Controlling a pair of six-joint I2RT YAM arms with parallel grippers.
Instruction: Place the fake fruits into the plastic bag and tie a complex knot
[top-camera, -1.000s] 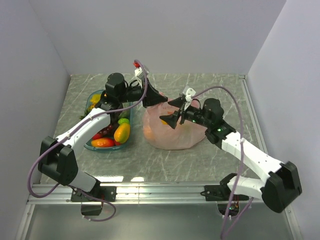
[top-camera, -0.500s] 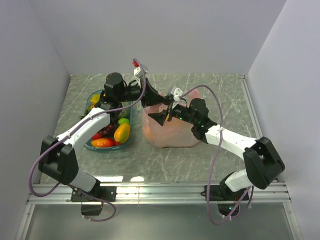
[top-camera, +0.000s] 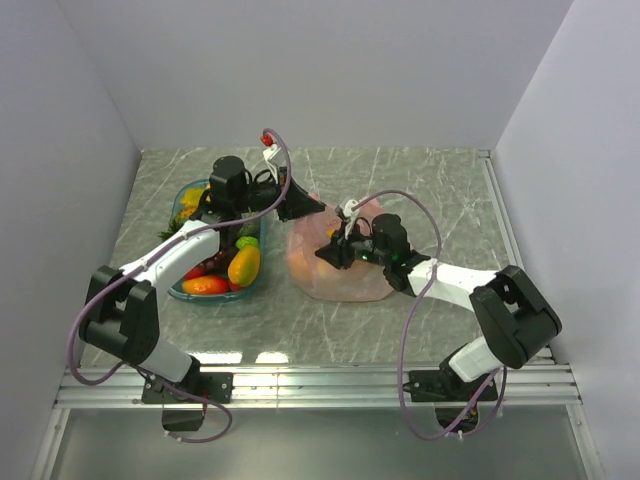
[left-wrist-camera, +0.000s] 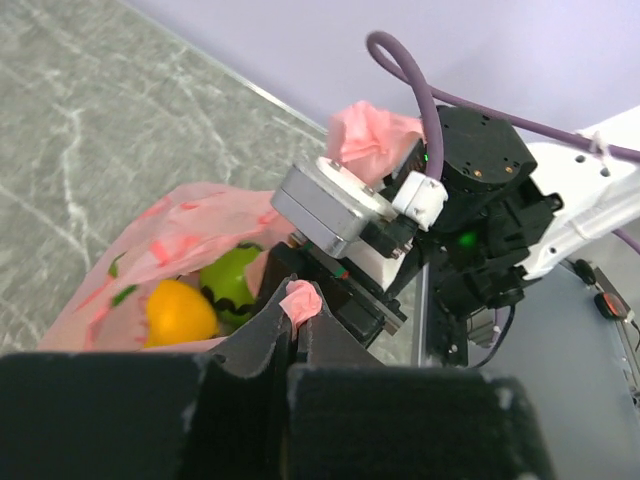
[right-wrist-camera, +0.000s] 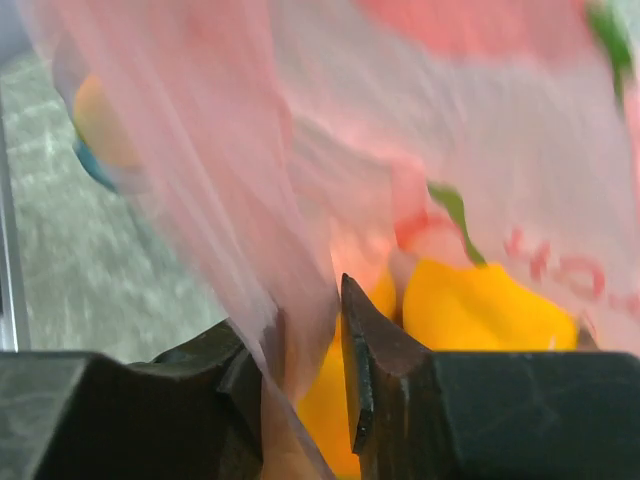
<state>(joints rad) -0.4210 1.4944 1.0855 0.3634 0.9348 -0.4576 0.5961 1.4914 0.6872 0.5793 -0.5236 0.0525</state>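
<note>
The bag (top-camera: 345, 275) sits in the middle of the table (top-camera: 430, 180), just right of the tray (top-camera: 179, 203), with its mouth upward. The left gripper (left-wrist-camera: 293, 325) is closed on a small fold of the pink edge and holds it up, I think to keep the mouth open. The right gripper (right-wrist-camera: 300, 345) is around the film lower down, with the jaws partly open and plastic between them, probably to spread the opening. Inside the bag lie an orange fruit (left-wrist-camera: 180, 312) and a green apple (left-wrist-camera: 232, 282). The tray holds more fruits (top-camera: 205, 285), among them a mango (top-camera: 244, 265), so the filling looks unfinished.
</note>
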